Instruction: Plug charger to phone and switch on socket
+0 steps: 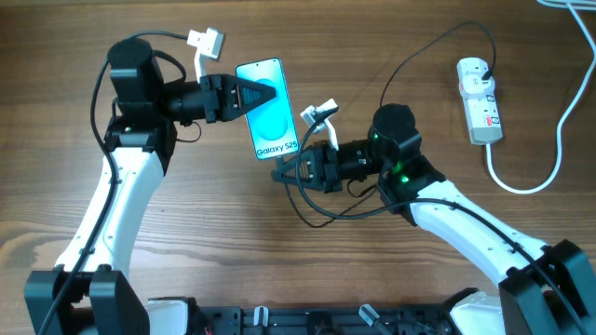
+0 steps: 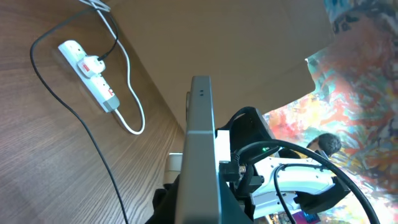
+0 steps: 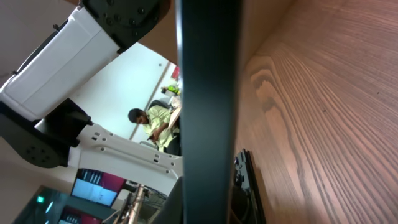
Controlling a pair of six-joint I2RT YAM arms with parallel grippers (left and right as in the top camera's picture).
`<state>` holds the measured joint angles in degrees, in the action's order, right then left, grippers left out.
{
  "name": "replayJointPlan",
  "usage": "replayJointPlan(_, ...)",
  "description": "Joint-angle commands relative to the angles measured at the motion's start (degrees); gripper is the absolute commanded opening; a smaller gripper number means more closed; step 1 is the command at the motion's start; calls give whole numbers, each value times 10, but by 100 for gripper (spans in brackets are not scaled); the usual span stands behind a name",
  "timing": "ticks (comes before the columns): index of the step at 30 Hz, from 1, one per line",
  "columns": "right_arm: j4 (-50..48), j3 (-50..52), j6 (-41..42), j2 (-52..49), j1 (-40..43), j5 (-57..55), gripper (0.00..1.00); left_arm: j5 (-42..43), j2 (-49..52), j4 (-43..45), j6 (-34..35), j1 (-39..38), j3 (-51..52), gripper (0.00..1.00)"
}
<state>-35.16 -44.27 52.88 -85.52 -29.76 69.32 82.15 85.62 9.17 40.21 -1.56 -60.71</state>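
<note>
Phone (image 1: 275, 126) pinched in my left end effector (image 1: 261, 93) could twist if my right end effector (image 1: 293, 172), grip unclear, drives the charger (image 1: 438, 42) in crooked

A thick white cord (image 1: 560, 130) loops along the right edge of a wood-grain tabletop (image 1: 233, 251), running off at the far right corner. Beyond the tabletop, a person (image 3: 151, 122) in a yellow-green top appears near a lit screen (image 3: 96, 185); elsewhere, a brightly painted wall (image 2: 367, 87).
</note>
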Motion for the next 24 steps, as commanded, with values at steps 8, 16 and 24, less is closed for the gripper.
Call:
replayJointPlan(8, 38, -26, -9, 4, 17, -40, 20, 20, -4, -11, -38, -21, 16, 4)
replayJointPlan(16, 48, -26, -19, 4, 53, 2, 63, -15, -4, -195, -163, 21, 16, 4)
replayJointPlan(24, 312, -26, -181, 4, 129, -110, 97, -252, -4, -412, -271, -21, 16, 4)
